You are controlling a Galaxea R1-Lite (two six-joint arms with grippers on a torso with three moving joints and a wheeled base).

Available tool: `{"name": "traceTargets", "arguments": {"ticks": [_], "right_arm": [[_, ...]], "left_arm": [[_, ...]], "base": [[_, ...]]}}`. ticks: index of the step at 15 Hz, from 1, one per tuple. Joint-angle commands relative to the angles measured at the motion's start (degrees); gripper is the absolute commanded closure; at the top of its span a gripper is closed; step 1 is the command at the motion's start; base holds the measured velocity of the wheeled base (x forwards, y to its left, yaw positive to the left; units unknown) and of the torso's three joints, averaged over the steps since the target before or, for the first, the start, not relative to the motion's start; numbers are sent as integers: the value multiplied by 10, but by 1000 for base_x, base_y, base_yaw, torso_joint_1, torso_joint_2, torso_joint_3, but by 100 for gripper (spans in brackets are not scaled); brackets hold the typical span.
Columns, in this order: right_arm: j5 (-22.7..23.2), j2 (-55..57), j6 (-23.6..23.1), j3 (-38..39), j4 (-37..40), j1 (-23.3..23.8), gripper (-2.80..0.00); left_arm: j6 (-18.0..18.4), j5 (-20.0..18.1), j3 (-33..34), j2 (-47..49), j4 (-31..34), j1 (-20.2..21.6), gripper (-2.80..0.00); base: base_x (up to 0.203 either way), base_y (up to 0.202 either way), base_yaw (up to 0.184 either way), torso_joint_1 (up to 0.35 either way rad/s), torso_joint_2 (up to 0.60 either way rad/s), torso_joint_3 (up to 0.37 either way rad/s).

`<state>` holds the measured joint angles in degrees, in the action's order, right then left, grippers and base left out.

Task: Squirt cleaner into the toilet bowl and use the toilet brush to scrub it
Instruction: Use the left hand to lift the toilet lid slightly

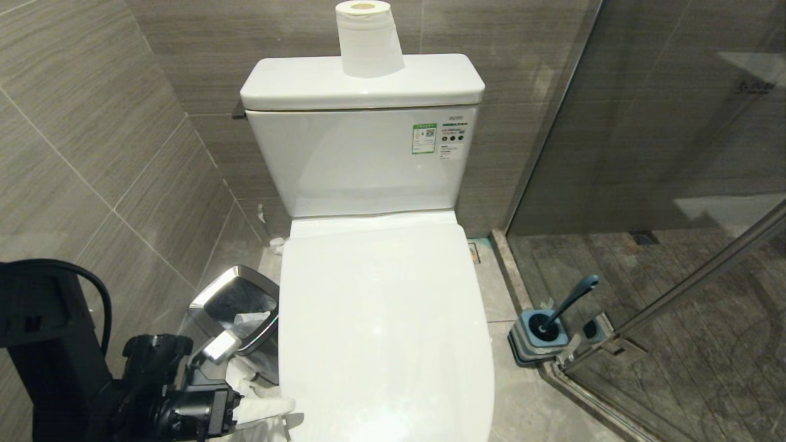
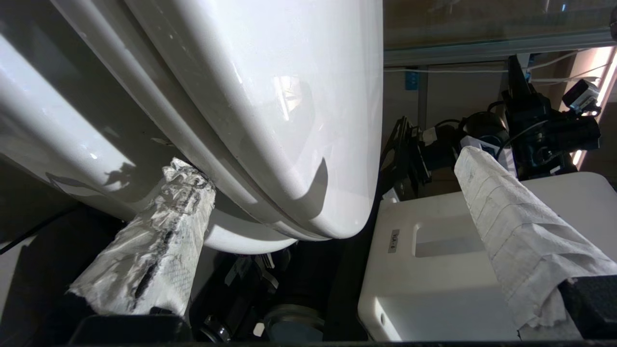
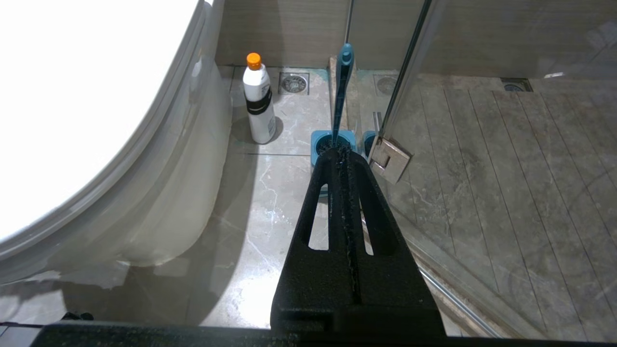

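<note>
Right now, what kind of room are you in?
A small tiled bathroom, most likely. A white toilet with its lid down stands against the wall, a glass shower enclosure is beside it, and a toilet brush sits in its holder on the floor.

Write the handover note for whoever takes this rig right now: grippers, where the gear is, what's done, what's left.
Left gripper: open, paper-wrapped fingers straddling the left edge of the toilet, whose lid is down.
Right gripper: shut, empty, parked low, facing the floor right of the toilet.
Cleaner bottle: upright on the floor beside the toilet, cap on.
Toilet brush: in its holder by the glass shower door.
Done: nothing yet.
Left: lift lid, squirt cleaner, scrub.
</note>
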<state>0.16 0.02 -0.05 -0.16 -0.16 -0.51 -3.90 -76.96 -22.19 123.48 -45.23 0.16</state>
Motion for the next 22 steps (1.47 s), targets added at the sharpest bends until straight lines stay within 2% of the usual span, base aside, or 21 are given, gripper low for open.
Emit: {"name": "traceTargets", "arguments": {"ticks": [1, 2, 4, 10, 15, 18, 22], "right_arm": [[0, 1, 0, 0, 0, 0, 0], [0, 1, 0, 0, 0, 0, 0], [0, 1, 0, 0, 0, 0, 0], [0, 1, 0, 0, 0, 0, 0], [0, 1, 0, 0, 0, 0, 0], [0, 1, 0, 0, 0, 0, 0], [0, 1, 0, 0, 0, 0, 0]], "left_arm": [[0, -9, -3, -10, -6, 0, -280], [-2, -19, -5, -15, -5, 1, -280], [-31, -31, -5, -32, -6, 1, -280], [-114, -32, -24, -96, -6, -4, -280], [-156, -32, -32, -164, -6, -22, -280], [-200, -31, -45, -206, -7, -33, -280], [-212, -29, -39, -245, -4, -41, -280]], "base": [[0, 0, 0, 0, 0, 0], [0, 0, 0, 0, 0, 0], [0, 0, 0, 0, 0, 0], [0, 0, 0, 0, 0, 0], [0, 0, 0, 0, 0, 0], [0, 0, 0, 0, 0, 0], [0, 0, 0, 0, 0, 0]]}}
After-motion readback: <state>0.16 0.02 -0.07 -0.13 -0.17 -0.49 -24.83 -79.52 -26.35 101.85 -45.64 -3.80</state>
